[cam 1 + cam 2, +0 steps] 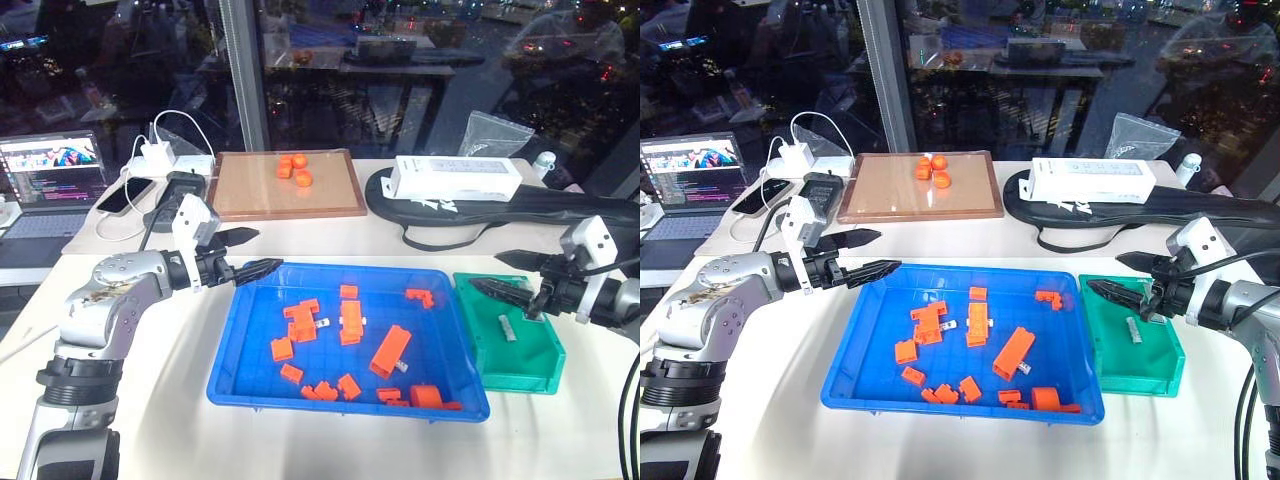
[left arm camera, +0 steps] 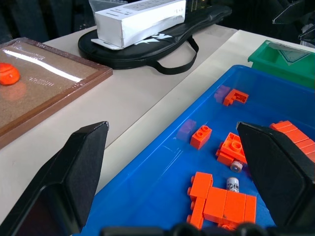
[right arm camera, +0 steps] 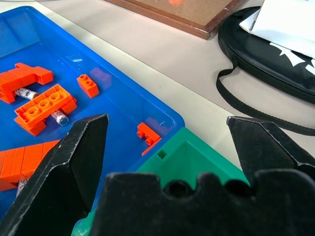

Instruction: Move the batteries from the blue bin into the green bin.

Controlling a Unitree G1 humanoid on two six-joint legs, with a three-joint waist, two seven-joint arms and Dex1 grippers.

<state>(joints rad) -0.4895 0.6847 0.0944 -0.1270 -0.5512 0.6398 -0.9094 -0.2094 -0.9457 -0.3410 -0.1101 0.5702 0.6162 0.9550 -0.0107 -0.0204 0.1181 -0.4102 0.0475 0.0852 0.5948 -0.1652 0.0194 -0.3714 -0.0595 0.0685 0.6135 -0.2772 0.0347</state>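
The blue bin (image 1: pixel 250 370) sits in the middle of the white tabletop (image 1: pixel 160 400), and the green bin (image 1: pixel 535 365) stands just beside its right end. Orange blocks (image 1: pixel 390 350) lie scattered across the blue floor. Among them rest a few of the batteries (image 3: pixel 60 117), small silvery cylinders lying on their sides close against the blocks: one pokes out from under a long flat block in the right wrist view, and another lies beside a stepped block in the left wrist view. One more battery (image 1: pixel 507 328) lies on the floor of the green bin, near its middle.

The left pincer (image 1: pixel 250 253) hovers over the blue bin's far left corner, pointing toward the right, its two black fingers spread wide apart with nothing between them. The right pincer (image 1: pixel 500 275) hangs above the far left part of the green bin, pointing left toward the blue bin, its fingers likewise spread wide and holding nothing.

Behind the bins, a brown wooden-framed board (image 1: pixel 250 195) carries a few orange pieces. To its right a white box (image 1: pixel 455 178) rests on a flat black bag (image 1: pixel 560 205). At the far left stand a laptop (image 1: pixel 50 185), a phone and some white chargers with cables.
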